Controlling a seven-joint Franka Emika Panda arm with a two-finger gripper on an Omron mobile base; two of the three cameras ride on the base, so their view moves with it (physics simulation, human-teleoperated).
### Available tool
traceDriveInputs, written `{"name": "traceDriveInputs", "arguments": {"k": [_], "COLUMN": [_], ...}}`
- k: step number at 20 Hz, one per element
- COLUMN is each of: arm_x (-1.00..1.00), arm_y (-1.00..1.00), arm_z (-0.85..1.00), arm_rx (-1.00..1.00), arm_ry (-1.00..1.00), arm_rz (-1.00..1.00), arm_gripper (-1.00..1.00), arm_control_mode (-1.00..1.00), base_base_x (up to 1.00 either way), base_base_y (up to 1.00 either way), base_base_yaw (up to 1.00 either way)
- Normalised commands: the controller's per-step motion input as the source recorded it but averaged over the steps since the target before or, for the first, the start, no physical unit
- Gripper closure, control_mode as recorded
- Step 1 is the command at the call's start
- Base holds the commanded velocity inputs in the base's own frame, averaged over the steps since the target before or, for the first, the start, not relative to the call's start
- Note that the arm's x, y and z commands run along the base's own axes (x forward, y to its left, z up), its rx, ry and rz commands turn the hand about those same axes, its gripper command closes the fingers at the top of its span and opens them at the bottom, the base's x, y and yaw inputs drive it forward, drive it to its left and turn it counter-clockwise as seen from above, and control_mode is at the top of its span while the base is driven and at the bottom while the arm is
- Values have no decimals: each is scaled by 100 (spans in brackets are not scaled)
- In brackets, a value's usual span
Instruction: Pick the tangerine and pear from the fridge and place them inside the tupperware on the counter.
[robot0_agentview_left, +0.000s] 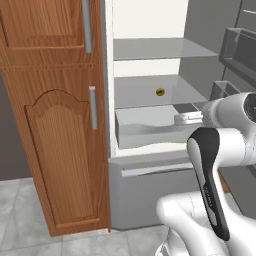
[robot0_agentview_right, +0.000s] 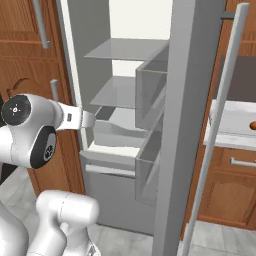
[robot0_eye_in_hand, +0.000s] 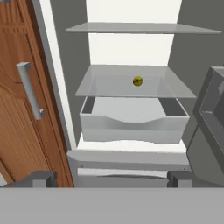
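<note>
Open fridge (robot0_eye_in_hand: 131, 48) beside a wooden cabinet (robot0_agentview_left: 55, 150). The pear (robot0_eye_in_hand: 138, 81), yellow-green with a dark spot, rests on the lower glass shelf (robot0_eye_in_hand: 109, 85), above the grey drawer (robot0_eye_in_hand: 133, 127). The gripper (robot0_eye_in_hand: 111, 179) faces the drawer, jaws wide apart and empty. The tabletop (robot0_agentview_right: 232, 125) lies right of the door. No legible writing.

Pear (robot0_eye_in_hand: 138, 81) tiny, spot unclear; orange thing (robot0_agentview_right: 253, 125) (on counter (robot0_agentview_right: 230, 120)) edge-cropped.

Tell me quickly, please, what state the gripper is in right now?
Gripper: open, jaws spread wide, holding nothing, facing the fridge interior.
</note>
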Motion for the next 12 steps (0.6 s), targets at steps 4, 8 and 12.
{"name": "traceDriveInputs", "arguments": {"k": [4,8,12], "arm_x": [0,0,0], "arm_y": [0,0,0], "arm_z": [0,0,0], "arm_rx": [0,0,0], "arm_ry": [0,0,0], "arm_rz": [0,0,0], "arm_gripper": [-100,-100,-100], "arm_control_mode": [100,100,100], "base_base_x": [49,52,52], "base_base_y": [-25,-24,-24], "base_base_yaw": [0,0,0]}}
